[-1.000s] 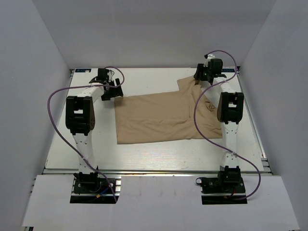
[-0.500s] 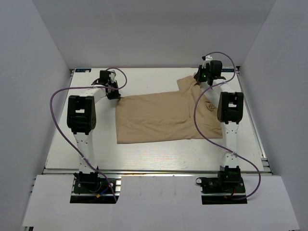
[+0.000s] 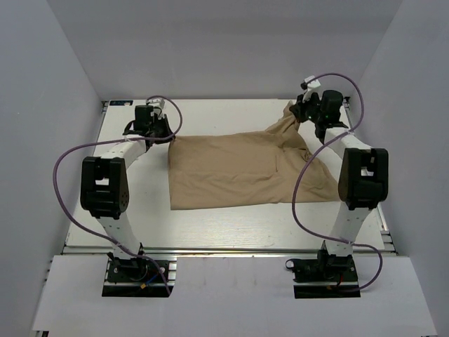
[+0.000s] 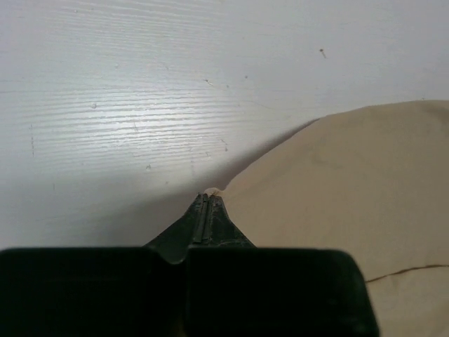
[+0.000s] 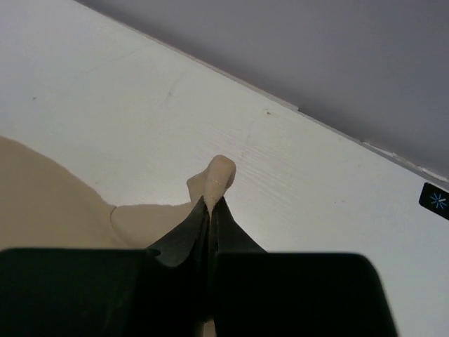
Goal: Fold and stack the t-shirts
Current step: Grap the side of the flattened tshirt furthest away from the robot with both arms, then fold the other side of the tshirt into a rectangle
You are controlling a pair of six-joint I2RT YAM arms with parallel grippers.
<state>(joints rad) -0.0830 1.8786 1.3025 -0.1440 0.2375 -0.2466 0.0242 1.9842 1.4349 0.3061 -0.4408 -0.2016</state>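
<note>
One tan t-shirt (image 3: 238, 168) lies spread on the white table, partly folded. My left gripper (image 3: 168, 137) is shut on the shirt's far left corner; in the left wrist view the closed tips (image 4: 207, 200) pinch a sliver of the tan fabric (image 4: 351, 175), which runs off to the right. My right gripper (image 3: 298, 114) is shut on the t-shirt's far right corner and holds it raised, so the cloth slopes up to it. In the right wrist view a small nub of fabric (image 5: 217, 175) pokes out past the closed tips (image 5: 210, 203).
The white table (image 3: 210, 225) is walled by grey panels at the back and on both sides. Purple cables (image 3: 70, 158) loop beside each arm. A rail (image 3: 224, 247) runs along the near table edge, in front of the arm bases.
Both grippers shut on the shirt's far corners. The right gripper has since lifted its corner, pulling the cloth up and rightward. The left arm shifted left, still at the left corner.
</note>
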